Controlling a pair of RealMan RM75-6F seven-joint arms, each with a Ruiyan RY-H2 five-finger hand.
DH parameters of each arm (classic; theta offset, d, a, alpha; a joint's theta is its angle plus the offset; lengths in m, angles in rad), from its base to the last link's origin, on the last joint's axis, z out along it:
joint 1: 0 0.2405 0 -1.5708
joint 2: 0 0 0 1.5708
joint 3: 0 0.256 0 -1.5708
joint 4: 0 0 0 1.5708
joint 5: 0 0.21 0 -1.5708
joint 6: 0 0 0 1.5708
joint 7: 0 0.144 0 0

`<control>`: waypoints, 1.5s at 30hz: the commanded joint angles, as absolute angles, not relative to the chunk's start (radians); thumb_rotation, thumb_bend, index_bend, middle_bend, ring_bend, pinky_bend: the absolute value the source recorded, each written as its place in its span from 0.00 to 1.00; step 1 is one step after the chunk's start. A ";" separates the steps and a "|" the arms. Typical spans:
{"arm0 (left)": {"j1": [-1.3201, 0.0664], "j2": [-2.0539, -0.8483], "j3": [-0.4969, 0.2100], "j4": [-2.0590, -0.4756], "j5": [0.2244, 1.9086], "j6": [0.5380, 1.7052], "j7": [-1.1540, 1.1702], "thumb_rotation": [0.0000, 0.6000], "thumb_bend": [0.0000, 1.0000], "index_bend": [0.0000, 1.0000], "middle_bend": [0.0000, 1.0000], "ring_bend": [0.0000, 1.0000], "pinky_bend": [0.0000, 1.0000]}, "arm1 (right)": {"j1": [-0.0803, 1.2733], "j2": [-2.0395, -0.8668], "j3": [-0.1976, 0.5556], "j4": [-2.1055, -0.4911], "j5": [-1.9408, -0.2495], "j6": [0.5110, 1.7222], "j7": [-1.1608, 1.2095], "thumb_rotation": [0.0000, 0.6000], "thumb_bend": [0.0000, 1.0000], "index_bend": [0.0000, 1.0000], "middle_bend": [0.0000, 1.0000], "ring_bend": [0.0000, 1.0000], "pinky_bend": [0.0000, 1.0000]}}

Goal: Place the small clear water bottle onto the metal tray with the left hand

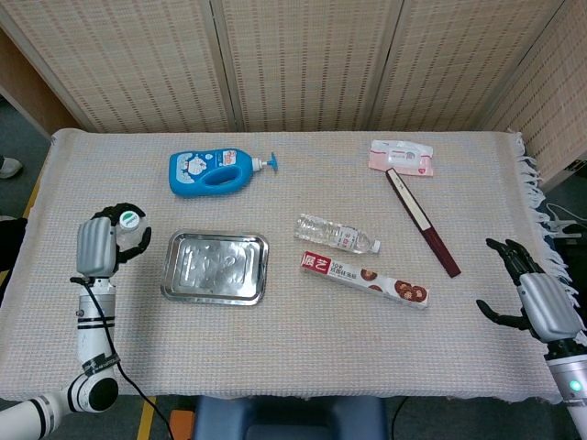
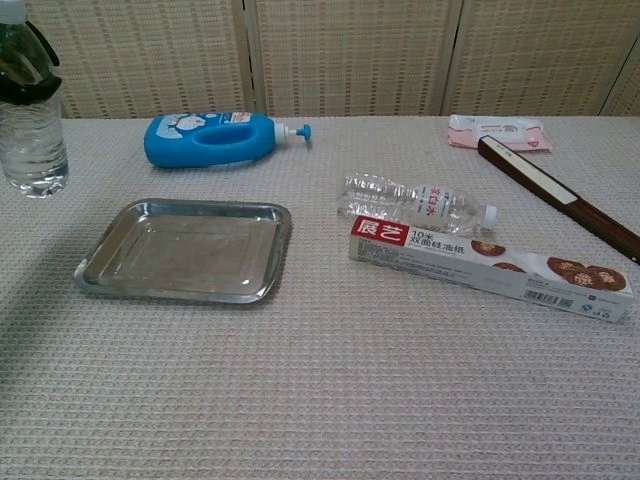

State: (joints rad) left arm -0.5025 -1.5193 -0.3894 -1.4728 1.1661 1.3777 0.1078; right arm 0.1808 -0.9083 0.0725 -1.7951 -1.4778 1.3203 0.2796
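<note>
My left hand (image 1: 94, 244) grips a small clear water bottle (image 2: 32, 140) near its neck, holding it upright just left of the metal tray (image 1: 215, 268). From the head view only the bottle's white cap (image 1: 128, 218) shows, above the hand. In the chest view dark fingers (image 2: 28, 80) wrap the bottle's shoulder, and its base hangs close to the cloth. Nothing lies on the tray (image 2: 185, 250). My right hand (image 1: 537, 298) rests open at the table's right edge, fingers spread, holding nothing. The chest view does not show it.
A second clear bottle (image 1: 336, 234) lies on its side at centre, with a long baking-paper box (image 1: 364, 279) just in front of it. A blue pump bottle (image 1: 215, 171) lies behind the tray. A dark flat stick (image 1: 422, 222) and a pink packet (image 1: 401, 157) are far right.
</note>
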 commanded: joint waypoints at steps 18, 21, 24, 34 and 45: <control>-0.540 -1.491 -0.353 -1.475 1.086 1.287 0.151 1.00 0.39 0.57 0.65 0.49 0.58 | 0.183 -0.912 0.073 -1.795 -1.473 1.316 0.271 1.00 0.19 0.08 0.11 0.00 0.21; -0.566 -1.481 -0.388 -1.474 1.101 1.290 0.142 1.00 0.39 0.57 0.65 0.49 0.58 | 0.185 -0.913 0.074 -1.795 -1.470 1.312 0.267 1.00 0.19 0.08 0.11 0.00 0.21; -0.598 -1.453 -0.431 -1.494 1.123 1.298 0.152 1.00 0.40 0.57 0.65 0.49 0.58 | 0.185 -0.914 0.073 -1.796 -1.471 1.312 0.263 1.00 0.19 0.08 0.11 0.00 0.21; -0.589 -1.459 -0.446 -1.603 1.062 1.322 0.128 1.00 0.39 0.57 0.65 0.49 0.58 | 0.188 -0.917 0.073 -1.796 -1.468 1.307 0.262 1.00 0.19 0.08 0.11 0.00 0.21; -0.586 -1.667 -0.410 -1.532 0.984 1.371 0.085 1.00 0.39 0.57 0.66 0.49 0.58 | 0.197 -0.921 0.072 -1.795 -1.453 1.282 0.244 1.00 0.19 0.08 0.11 0.00 0.21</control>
